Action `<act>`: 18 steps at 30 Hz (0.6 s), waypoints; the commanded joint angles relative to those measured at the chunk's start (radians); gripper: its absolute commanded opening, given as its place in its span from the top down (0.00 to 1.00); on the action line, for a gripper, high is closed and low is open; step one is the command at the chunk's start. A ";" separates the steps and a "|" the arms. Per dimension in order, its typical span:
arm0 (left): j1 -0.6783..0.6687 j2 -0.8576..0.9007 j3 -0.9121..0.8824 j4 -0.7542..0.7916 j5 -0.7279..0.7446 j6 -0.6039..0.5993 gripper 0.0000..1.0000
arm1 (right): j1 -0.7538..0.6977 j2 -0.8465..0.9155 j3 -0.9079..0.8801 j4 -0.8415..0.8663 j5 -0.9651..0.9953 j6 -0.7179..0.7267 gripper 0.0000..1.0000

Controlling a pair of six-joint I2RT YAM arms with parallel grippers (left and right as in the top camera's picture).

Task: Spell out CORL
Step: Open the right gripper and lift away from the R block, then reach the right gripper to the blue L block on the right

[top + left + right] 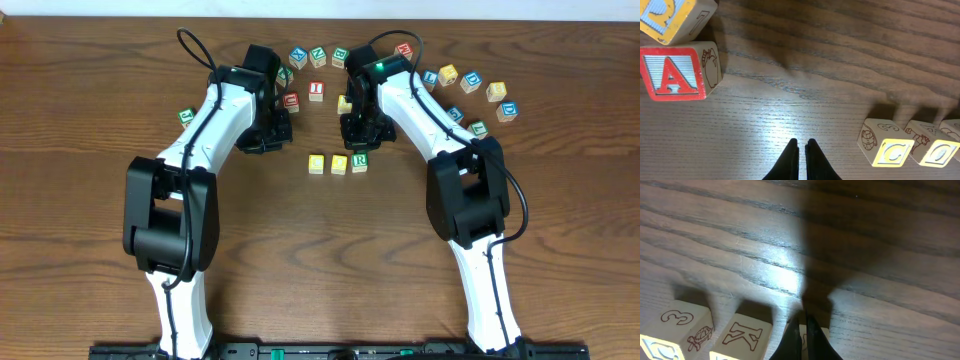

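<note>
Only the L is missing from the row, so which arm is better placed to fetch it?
Probably right. The L cube lies on the right gripper's side, as does the free spot after the R cube; the left gripper sits beyond the C cube.

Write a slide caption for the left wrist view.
Shut left gripper over the wooden table, between the red A cube and the yellow C cube and yellow O cube.

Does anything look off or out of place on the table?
Nothing damaged or toppled. The row reads C, O, R, with the R slightly out of line; the L lies apart from them.
</note>
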 commanded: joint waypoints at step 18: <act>0.005 -0.086 -0.008 0.064 -0.303 0.043 0.93 | -0.206 -0.177 0.154 -0.026 0.074 -0.046 0.67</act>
